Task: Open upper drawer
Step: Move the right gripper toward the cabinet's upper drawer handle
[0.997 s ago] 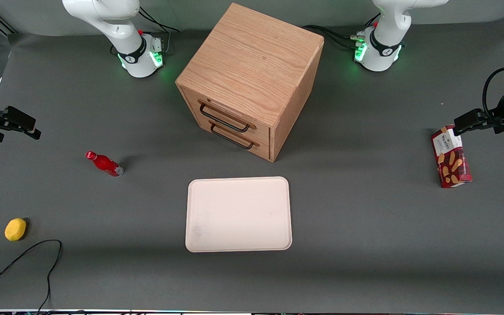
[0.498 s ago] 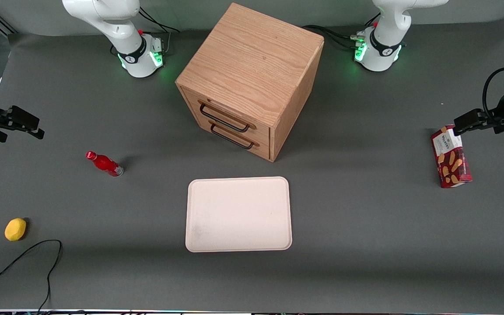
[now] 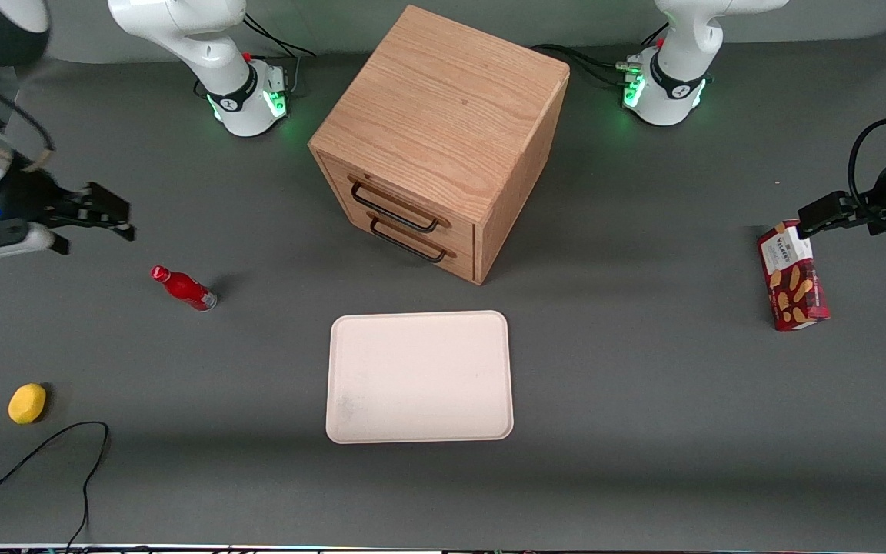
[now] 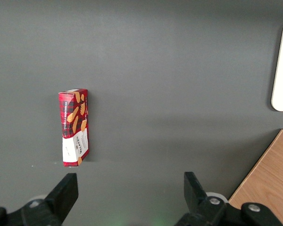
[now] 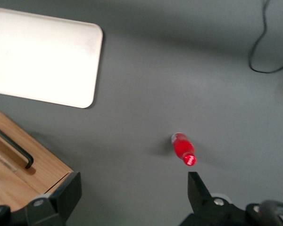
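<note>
The oak cabinet [image 3: 443,108] stands in the middle of the table, farther from the front camera than the tray. Its upper drawer [image 3: 339,178] is shut, with its black bar handle [image 3: 391,211] above the twin lower handle [image 3: 408,245]. My right gripper [image 3: 97,238] hovers above the table toward the working arm's end, well apart from the cabinet and just farther from the camera than the red bottle. It is open and empty. In the right wrist view the gripper [image 5: 134,186] spans bare table, with the cabinet's corner [image 5: 42,172] and one black handle [image 5: 12,148] in sight; which drawer's handle I cannot tell.
A red bottle [image 3: 183,287] stands on the table near the gripper, also in the right wrist view [image 5: 184,149]. A white tray [image 3: 420,377] sits in front of the cabinet. A yellow fruit [image 3: 27,403] and a black cable [image 3: 51,454] lie near the front edge. A cookie box [image 3: 791,275] lies toward the parked arm's end.
My right gripper has moved from the table's edge toward the cabinet, and more of the arm has come into view. Nothing else has moved.
</note>
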You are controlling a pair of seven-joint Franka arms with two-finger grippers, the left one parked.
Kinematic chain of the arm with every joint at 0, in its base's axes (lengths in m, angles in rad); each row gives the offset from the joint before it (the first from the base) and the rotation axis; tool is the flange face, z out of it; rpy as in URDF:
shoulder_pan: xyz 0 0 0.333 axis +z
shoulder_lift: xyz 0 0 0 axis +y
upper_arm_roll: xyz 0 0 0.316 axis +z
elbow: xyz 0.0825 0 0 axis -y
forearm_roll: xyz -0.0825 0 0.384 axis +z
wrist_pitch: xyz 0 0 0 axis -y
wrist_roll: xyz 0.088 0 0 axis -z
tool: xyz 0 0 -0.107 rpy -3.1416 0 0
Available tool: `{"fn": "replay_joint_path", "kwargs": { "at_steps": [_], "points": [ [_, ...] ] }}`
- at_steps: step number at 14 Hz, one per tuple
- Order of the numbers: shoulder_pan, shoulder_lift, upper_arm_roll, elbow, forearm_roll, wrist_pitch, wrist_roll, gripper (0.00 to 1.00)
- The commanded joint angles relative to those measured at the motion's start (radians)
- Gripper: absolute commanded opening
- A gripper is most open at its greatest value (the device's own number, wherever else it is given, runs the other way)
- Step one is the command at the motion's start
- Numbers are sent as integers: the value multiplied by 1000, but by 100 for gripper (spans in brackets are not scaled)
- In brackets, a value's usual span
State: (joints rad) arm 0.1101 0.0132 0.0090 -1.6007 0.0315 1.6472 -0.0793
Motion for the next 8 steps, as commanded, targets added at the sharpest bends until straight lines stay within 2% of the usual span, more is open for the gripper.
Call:
{"fn": "replay_joint_path", "kwargs": {
  "at_steps": [1, 8],
  "points": [
    [60, 25, -11, 25, -12, -1, -28, 100],
    [249, 62, -11, 25, -4, 31, -30, 100]
  ]
}}
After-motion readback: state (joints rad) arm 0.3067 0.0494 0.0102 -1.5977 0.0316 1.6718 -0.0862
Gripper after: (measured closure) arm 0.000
